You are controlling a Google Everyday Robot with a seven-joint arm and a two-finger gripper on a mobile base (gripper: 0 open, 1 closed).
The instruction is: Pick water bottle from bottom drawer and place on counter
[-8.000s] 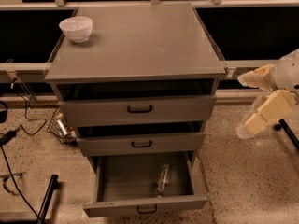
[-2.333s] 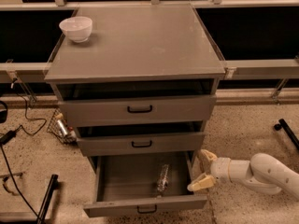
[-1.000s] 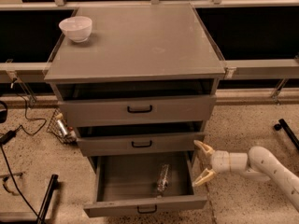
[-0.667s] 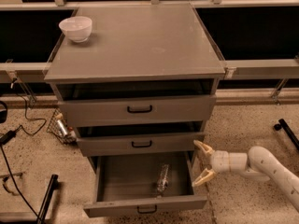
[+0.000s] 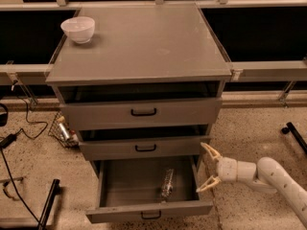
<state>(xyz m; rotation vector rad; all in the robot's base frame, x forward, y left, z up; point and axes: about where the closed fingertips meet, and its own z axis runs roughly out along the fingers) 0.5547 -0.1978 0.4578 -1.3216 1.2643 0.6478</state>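
Note:
The water bottle [image 5: 167, 182], small and clear, lies on its side on the floor of the bottom drawer [image 5: 148, 210], right of centre. The drawer is pulled out, with a black bar handle on its front. My gripper [image 5: 209, 166] is open, its cream fingers spread one above the other, just outside the drawer's right wall and level with its rim. It is about a hand's width to the right of the bottle and apart from it. The counter [image 5: 144, 42] is the grey cabinet top above.
A white bowl [image 5: 78, 29] stands at the counter's back left corner. Two shallower drawers [image 5: 144, 112] above are slightly open. A wire basket [image 5: 62, 128] sits on the floor left of the cabinet. Cables and a black bar lie at the lower left.
My arm came down from the upper right to beside the bottom drawer, then shifted only slightly there. The bottle has not moved.

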